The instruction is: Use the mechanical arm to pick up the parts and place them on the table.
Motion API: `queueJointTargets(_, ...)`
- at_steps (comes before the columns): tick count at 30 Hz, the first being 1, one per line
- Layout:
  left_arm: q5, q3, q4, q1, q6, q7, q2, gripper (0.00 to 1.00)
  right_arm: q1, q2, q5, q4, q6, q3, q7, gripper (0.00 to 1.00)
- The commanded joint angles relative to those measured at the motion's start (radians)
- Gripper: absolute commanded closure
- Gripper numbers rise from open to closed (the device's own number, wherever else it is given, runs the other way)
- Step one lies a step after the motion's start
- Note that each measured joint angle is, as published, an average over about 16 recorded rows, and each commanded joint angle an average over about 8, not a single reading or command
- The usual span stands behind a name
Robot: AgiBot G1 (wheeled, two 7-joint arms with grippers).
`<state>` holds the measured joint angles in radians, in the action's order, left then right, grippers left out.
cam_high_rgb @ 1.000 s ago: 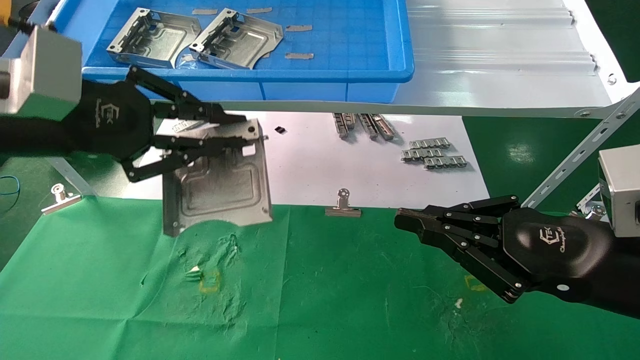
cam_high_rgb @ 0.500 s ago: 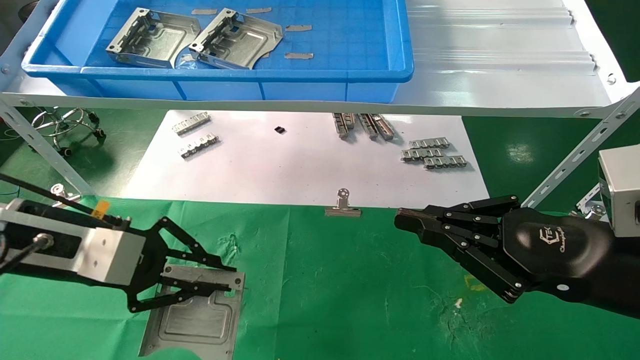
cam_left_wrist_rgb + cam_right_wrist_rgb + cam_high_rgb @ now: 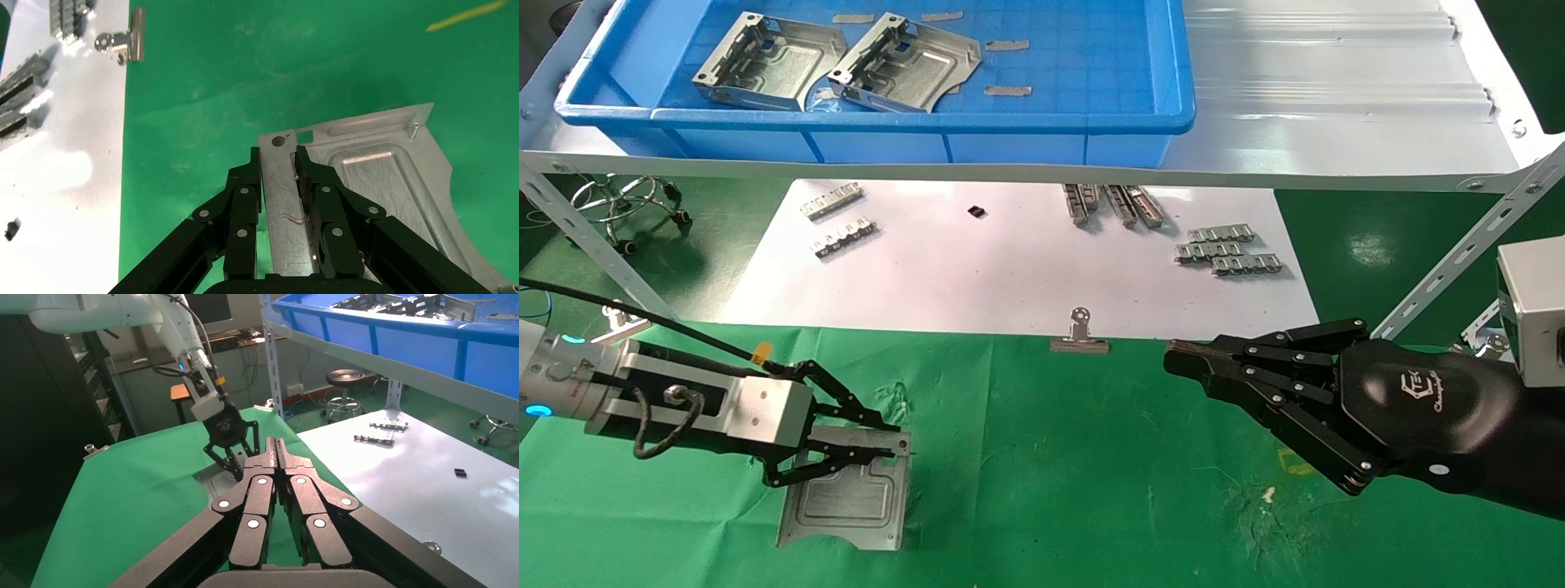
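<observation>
- Just above the green worktop (image 3: 1091,490), your left gripper (image 3: 878,445) pinches the metal part's (image 3: 846,510) folded edge.
- Lift away before letting go, and you drag it.
- Your right gripper (image 3: 1185,359) waits closed, holding nothing.

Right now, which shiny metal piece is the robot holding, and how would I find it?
Look at the big green table, on the robot's left side. A flat silver part hangs there just above the cloth, with the left gripper pinching its edge. The other two parts sit up in the blue bin, untouched.
</observation>
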<state>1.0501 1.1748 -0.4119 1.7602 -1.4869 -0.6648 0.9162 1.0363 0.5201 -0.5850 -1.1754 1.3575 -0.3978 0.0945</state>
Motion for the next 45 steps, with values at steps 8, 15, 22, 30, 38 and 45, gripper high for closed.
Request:
queueJointTargets(8, 0.001, -0.004, 0.108, -0.014, 0.04, -0.069, 0.057, 0.9, 0.0, 0.0, 0.0, 0.0, 0.0, 0.0, 0.0, 1.0)
queueJointTargets(15, 0.0, -0.007, 0.159, -0.011, 0.035, -0.117, 0.079, 0.18, 0.0, 0.0, 0.0, 0.0, 0.0, 0.0, 0.0, 1.0)
queueJointTargets(22, 0.0, -0.008, 0.2, -0.003, 0.023, -0.157, 0.093, 0.0, 0.0, 0.0, 0.0, 0.0, 0.0, 0.0, 0.0, 1.0)
queueJointTargets(30, -0.013, -0.016, 0.239, 0.02, -0.022, -0.172, 0.09, 0.0, 0.0, 0.0, 0.0, 0.0, 0.0, 0.0, 0.0, 1.0)
queueJointTargets(38, -0.063, -0.028, 0.221, 0.037, -0.107, -0.049, 0.059, 0.0, 0.0, 0.0, 0.0, 0.0, 0.0, 0.0, 0.0, 0.56)
queueJointTargets(45, -0.09, -0.094, 0.157, -0.011, -0.113, 0.064, 0.034, 0.0, 0.0, 0.0, 0.0, 0.0, 0.0, 0.0, 0.0, 0.0)
